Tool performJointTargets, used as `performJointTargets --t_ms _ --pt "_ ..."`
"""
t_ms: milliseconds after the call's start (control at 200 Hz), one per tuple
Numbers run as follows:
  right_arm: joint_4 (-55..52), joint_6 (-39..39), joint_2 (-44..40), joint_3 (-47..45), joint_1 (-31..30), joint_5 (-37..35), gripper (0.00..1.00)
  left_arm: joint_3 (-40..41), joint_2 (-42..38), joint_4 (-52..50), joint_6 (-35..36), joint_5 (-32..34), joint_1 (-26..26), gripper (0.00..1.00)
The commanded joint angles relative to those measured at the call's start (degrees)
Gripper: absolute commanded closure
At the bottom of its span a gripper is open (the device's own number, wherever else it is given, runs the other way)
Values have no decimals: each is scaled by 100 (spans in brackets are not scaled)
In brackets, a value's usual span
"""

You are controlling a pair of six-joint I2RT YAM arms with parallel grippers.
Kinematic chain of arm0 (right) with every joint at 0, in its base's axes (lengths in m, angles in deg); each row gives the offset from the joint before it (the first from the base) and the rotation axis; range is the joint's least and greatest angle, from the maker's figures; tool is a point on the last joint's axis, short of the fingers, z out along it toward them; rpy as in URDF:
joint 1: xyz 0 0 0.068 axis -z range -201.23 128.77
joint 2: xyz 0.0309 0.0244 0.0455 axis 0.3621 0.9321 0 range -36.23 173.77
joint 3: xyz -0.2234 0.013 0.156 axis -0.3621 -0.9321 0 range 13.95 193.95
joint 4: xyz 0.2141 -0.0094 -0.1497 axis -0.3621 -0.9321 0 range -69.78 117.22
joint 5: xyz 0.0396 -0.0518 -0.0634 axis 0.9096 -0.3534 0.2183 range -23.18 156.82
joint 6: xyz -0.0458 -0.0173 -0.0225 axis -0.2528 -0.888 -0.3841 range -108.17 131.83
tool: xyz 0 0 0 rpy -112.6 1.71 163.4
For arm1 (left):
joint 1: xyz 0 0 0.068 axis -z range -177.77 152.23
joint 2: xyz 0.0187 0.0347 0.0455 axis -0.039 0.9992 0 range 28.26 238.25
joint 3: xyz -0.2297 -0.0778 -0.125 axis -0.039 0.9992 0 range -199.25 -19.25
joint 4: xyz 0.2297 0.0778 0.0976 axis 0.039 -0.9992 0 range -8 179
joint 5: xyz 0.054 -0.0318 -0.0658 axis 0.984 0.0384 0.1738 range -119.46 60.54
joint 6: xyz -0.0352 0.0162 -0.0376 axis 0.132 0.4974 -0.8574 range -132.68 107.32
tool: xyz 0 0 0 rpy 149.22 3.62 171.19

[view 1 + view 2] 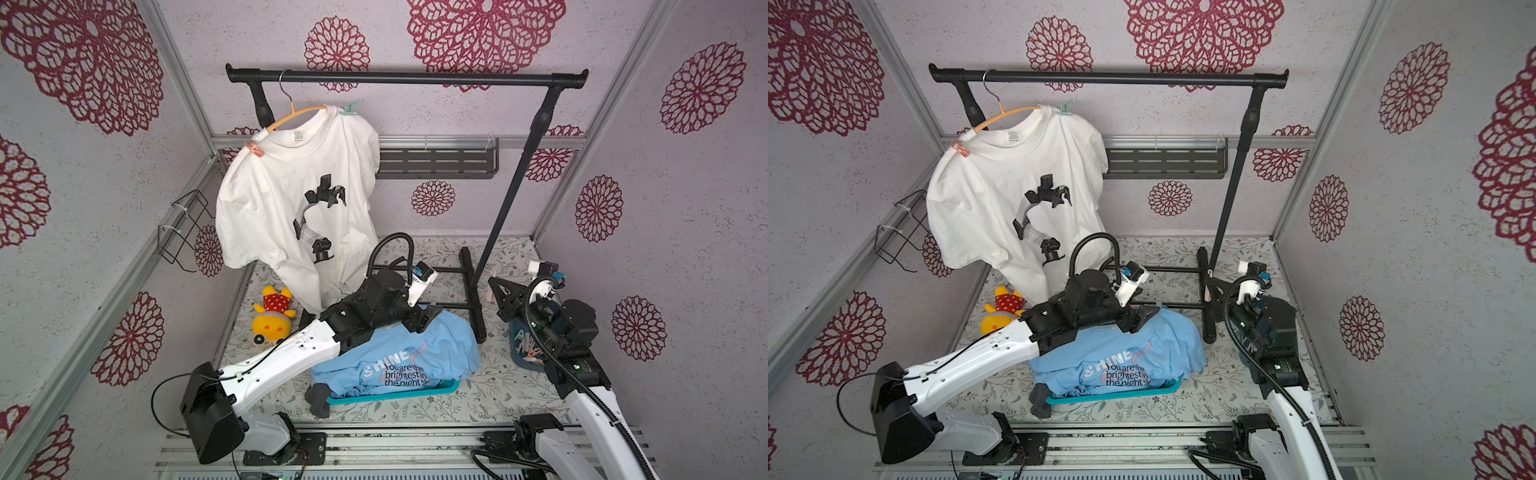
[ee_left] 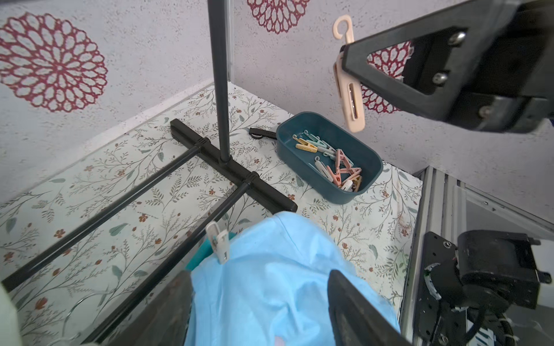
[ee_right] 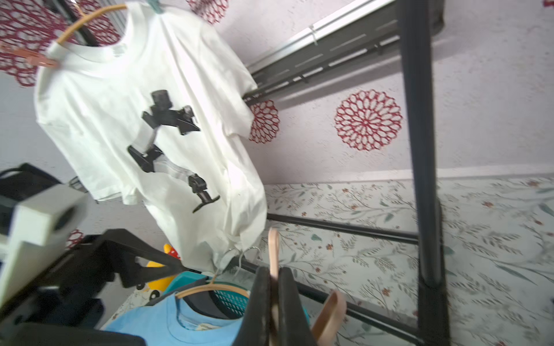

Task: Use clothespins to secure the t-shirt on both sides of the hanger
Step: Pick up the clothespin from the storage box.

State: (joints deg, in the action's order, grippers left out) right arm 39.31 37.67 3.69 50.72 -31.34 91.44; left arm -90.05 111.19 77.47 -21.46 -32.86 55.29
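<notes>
A light-blue t-shirt (image 1: 399, 357) lies heaped on a teal basket (image 1: 399, 397), with a wooden hanger (image 3: 209, 289) through its neck. A whitish clothespin (image 2: 218, 241) is clipped at one shoulder. My left gripper (image 2: 260, 299) is open, its jaws wide apart above the blue cloth. My right gripper (image 3: 274, 287) hovers beside the rack's post, shut on a peach clothespin (image 2: 349, 90). A dark-teal bin (image 2: 344, 196) holds several more clothespins. A white t-shirt (image 1: 291, 199) hangs on the rail, with a pink clothespin (image 1: 254, 148) and a green one (image 1: 351, 107) on it.
The black clothes rack (image 1: 407, 77) stands behind the basket, and its foot bars (image 1: 473, 291) cross the floor between the two arms. A yellow plush toy (image 1: 274, 316) lies at the left. A slotted shelf (image 1: 436, 162) and a wire holder (image 1: 187, 228) are fixed to the walls.
</notes>
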Motion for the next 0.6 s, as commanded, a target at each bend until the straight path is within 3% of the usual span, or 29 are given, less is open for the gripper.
performJointTargets --t_ms 0,275,590 --pt "1094 366 -103 -99 -455 -587 100 -321 233 811 -340 495 345 29" --pt "1682 186 114 -127 -1120 -1136 100 -626 656 1250 -467 871 717 36" --pt "1875 108 186 -140 -1534 -1256 100 -944 970 1223 -362 1406 741 46"
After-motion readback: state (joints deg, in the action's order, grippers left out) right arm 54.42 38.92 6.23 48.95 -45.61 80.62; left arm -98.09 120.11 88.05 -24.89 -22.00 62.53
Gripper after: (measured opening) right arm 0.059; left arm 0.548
